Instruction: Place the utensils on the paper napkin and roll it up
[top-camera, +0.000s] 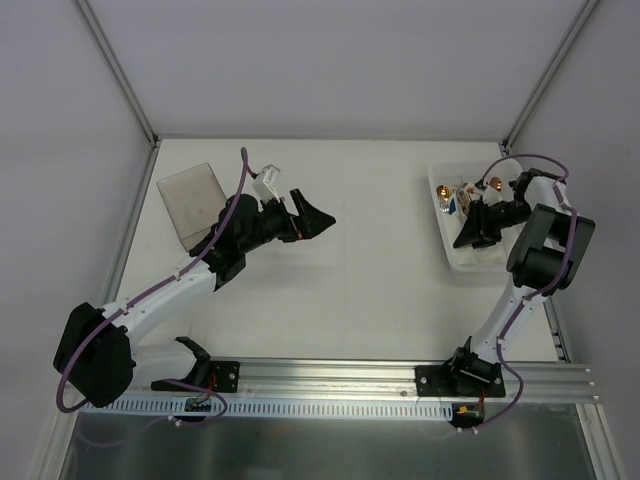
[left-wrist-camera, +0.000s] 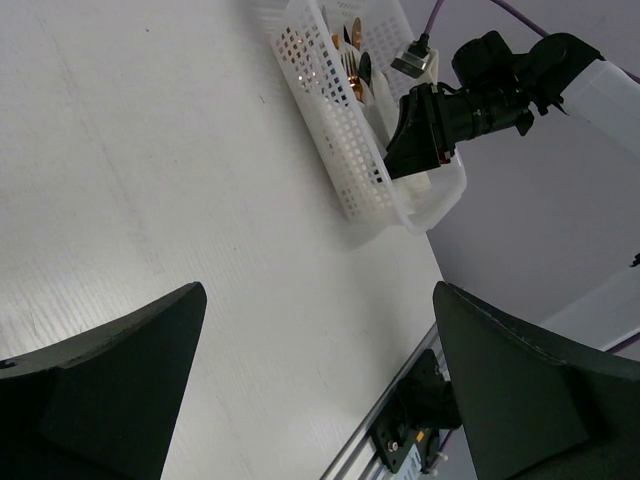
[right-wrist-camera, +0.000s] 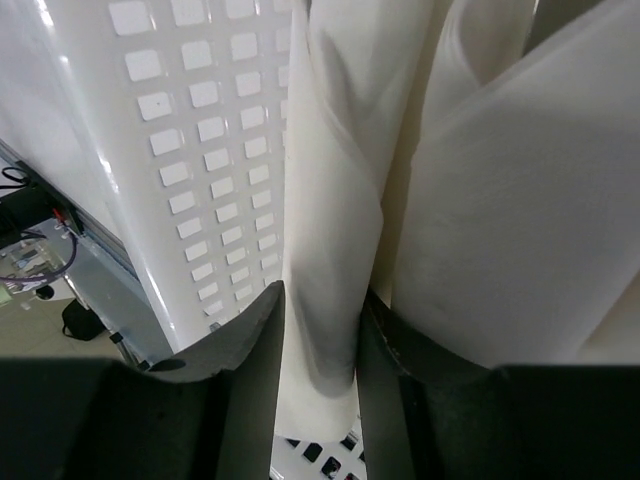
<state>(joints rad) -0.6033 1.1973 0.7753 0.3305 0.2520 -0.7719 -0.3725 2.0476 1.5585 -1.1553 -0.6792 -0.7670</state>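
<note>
The paper napkin (right-wrist-camera: 330, 150), rolled white, stands in the white basket (top-camera: 437, 212) at two o'clock on the counter (top-camera: 360, 300), pinched tight in the right claw (top-camera: 466, 238). The left claw (top-camera: 318, 220) hangs wide and empty near centre. Farther back, a grey tray (top-camera: 195, 200) lies at ten o'clock, and gold cutlery ends (top-camera: 462, 190) fill the basket's far end.

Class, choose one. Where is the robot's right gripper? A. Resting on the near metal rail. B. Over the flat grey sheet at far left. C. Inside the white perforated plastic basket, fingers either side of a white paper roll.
C: the right wrist view shows the right gripper pinching a white paper roll beside the wall of the white perforated plastic basket.
</note>
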